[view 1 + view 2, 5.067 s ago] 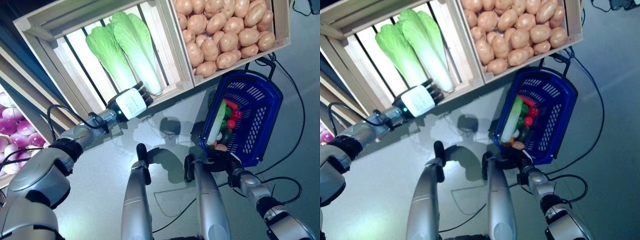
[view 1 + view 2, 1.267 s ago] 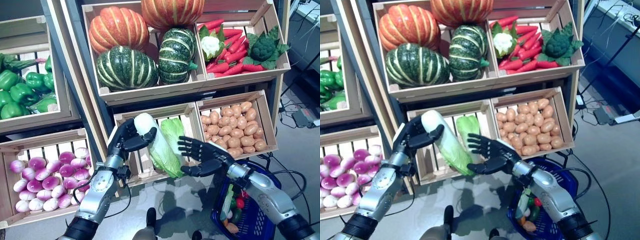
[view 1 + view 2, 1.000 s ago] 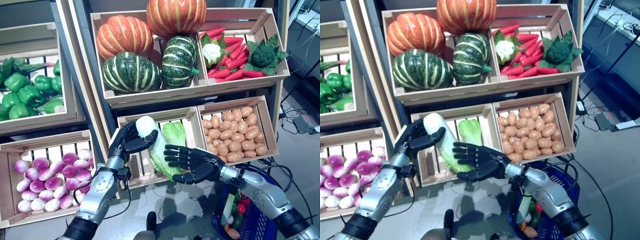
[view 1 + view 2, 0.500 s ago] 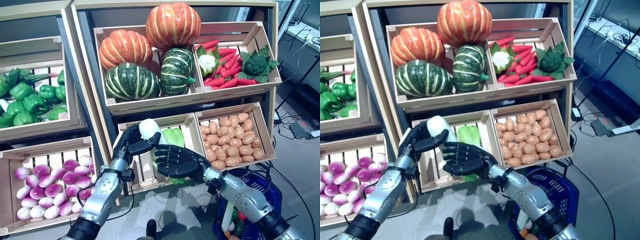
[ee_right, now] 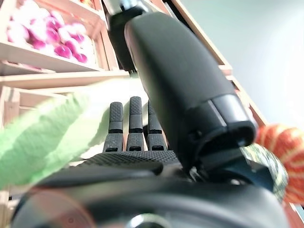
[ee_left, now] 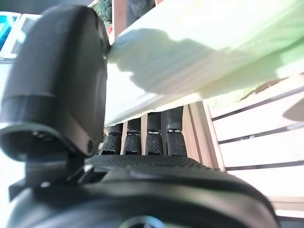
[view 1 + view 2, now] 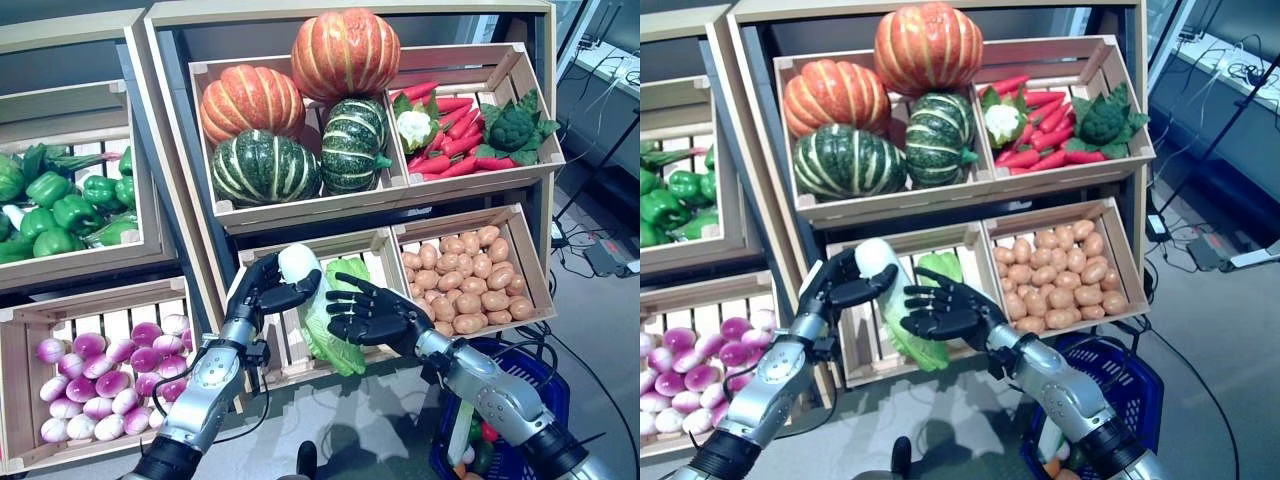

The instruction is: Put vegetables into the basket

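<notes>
Right now mid-pick, by the look of it. Big wooden shelf rack filling the view, crates of pumpkins up at 12 o'clock, potatoes at 3, purple onions at 8, green peppers at 9. Blue basket down at 5 o'clock on the floor, with a few vegetables already in it.

Napa cabbage dead centre, lifted clear of its crate, white stem end up at 11, leafy end drooping toward 6. Left hand curled round the white stem end, thumb clamped across it; same story in the left wrist view, fingers tucked under the pale stalk. Right hand just beside the leafy part at 3 o'clock of the cabbage, fingers straight and fanned out, not gripping anything; leaf brushing its palm in the right wrist view.

Next move, probably: move the open right hand away, keep hold of the cabbage with the left, then swing down toward 5 and drop it in the basket. Floppy leaves, so a firm grip needed.

Versus half a second ago: right hand then lay across the front of the cabbage, hiding most of it; now pulled back toward 3, fingers spread wider, more green showing. Left hand's grip unchanged.
</notes>
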